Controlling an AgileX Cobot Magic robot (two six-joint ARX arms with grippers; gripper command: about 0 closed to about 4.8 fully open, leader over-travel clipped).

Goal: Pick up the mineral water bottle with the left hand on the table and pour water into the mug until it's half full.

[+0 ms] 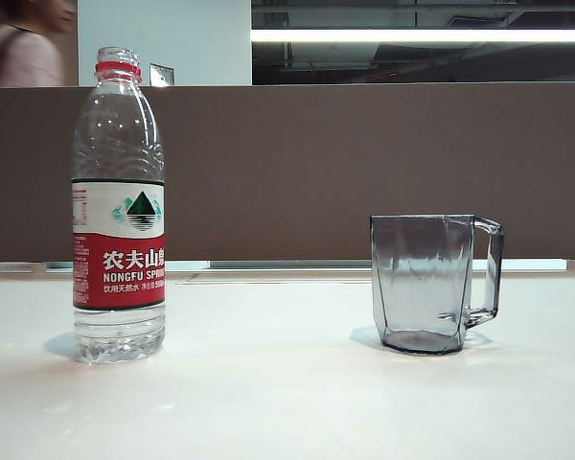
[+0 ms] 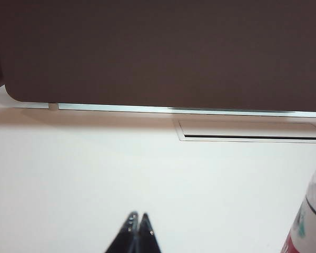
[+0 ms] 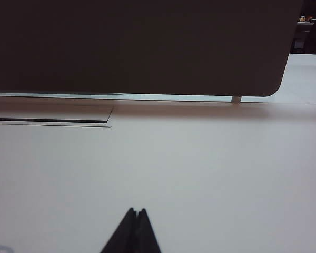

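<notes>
The mineral water bottle (image 1: 119, 206) stands upright on the left of the white table (image 1: 268, 383), uncapped, with a red neck ring and a red-and-white label; water fills it. The grey-tinted faceted mug (image 1: 429, 284) stands to its right, handle pointing right, and looks empty. Neither arm shows in the exterior view. In the left wrist view my left gripper (image 2: 138, 216) is shut with nothing in it, well above bare table, and an edge of the bottle (image 2: 310, 224) shows off to one side. My right gripper (image 3: 136, 211) is likewise shut on nothing above bare table.
A brown partition (image 1: 364, 168) runs along the table's far edge, with a cable slot (image 2: 253, 137) in the tabletop in front of it. A person (image 1: 29, 43) stands behind the partition at the far left.
</notes>
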